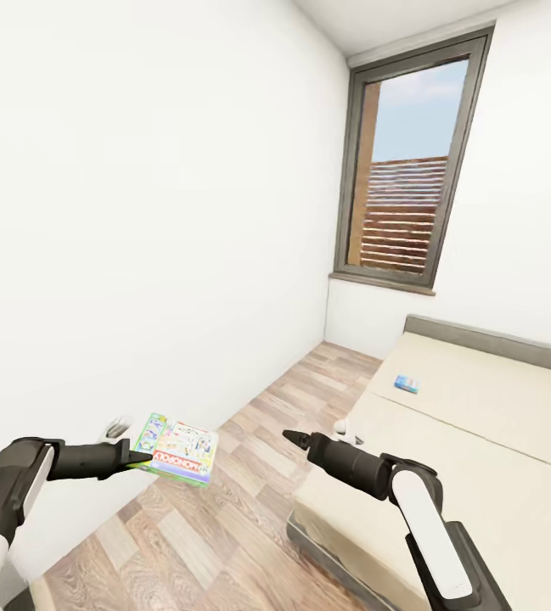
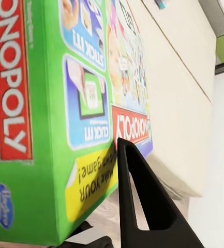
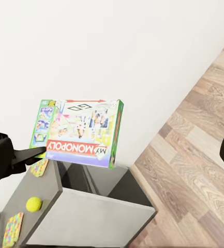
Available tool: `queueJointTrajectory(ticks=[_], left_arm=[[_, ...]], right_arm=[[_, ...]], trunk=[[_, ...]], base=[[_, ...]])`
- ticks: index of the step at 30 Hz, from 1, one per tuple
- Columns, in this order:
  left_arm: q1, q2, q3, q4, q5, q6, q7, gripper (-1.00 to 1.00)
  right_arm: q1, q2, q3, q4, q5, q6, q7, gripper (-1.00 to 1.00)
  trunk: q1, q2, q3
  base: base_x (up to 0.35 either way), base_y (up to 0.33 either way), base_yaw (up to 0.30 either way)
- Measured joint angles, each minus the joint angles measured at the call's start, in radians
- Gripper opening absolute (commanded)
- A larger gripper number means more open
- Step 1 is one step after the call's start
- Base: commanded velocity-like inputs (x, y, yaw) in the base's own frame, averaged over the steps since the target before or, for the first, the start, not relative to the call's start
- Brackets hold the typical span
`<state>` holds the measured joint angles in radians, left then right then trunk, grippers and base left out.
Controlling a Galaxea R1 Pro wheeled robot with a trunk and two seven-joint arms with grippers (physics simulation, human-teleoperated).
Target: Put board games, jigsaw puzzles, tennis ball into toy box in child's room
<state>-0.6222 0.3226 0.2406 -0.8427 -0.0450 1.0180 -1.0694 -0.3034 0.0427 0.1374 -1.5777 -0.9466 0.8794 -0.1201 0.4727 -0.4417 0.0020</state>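
Bright, even, shadowless render light; daylight enters through the window (image 1: 407,170) at one o'clock. White walls nearly bleach out. Wide-angle stretch tilts verticals; edges look slightly soft.

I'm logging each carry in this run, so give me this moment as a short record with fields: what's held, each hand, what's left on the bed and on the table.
held item: Monopoly board game, green-edged box, level above the floor
left hand: shut on the game's edge
right hand: holds nothing, fingers apart
bed: small blue box lies on it
table: tennis ball and two jigsaw puzzles
toy box: in sight, open
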Motion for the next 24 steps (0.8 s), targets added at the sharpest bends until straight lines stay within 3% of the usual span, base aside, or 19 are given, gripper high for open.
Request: queueJointTrajectory(ticks=[6,24], left_arm=[[0.000,0.000,-0.001,-0.001,-0.002,0.000,0.002,-1.00],[0.000,-0.009,-0.002,-0.001,-0.005,-0.001,0.004,-1.00]], right_arm=[[0.000,0.000,0.002,0.000,0.000,0.000,0.000,1.00],[0.000,-0.001,-0.005,0.002,0.000,0.000,0.000,1.00]], trunk=[[-0.023,0.042,0.019],[-0.023,0.043,0.019]], base=[[-0.001,0.000,0.291],[0.000,0.000,0.290]])
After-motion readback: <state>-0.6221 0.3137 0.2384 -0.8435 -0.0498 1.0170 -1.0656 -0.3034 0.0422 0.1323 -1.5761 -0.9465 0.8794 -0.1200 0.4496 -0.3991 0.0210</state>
